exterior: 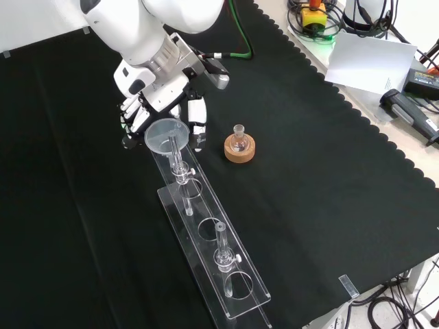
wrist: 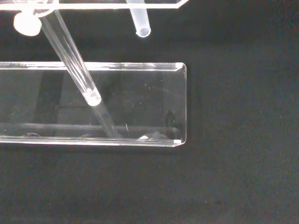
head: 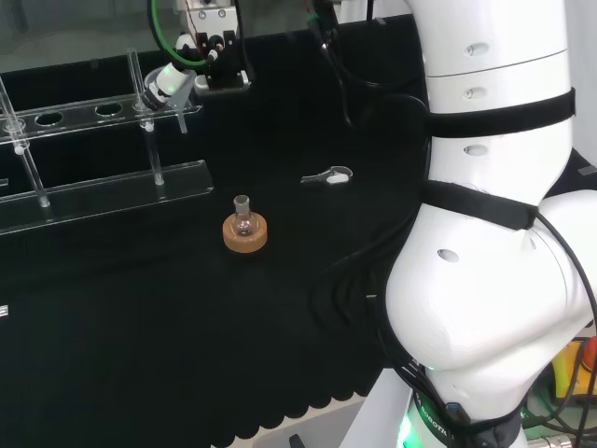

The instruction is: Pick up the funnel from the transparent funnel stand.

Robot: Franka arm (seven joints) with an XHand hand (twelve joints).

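Funnel (exterior: 167, 134) sits in the end hole of the transparent funnel stand (exterior: 226, 264), hand (exterior: 147, 113) just behind it, fingers curled about the bowl though contact unclear; judgement: lift straight up so the stem clears.

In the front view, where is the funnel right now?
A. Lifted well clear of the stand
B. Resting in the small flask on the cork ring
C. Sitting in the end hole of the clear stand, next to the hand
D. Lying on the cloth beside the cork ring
C: the funnel has its stem down through the end hole of the clear stand, with the hand close behind its bowl.
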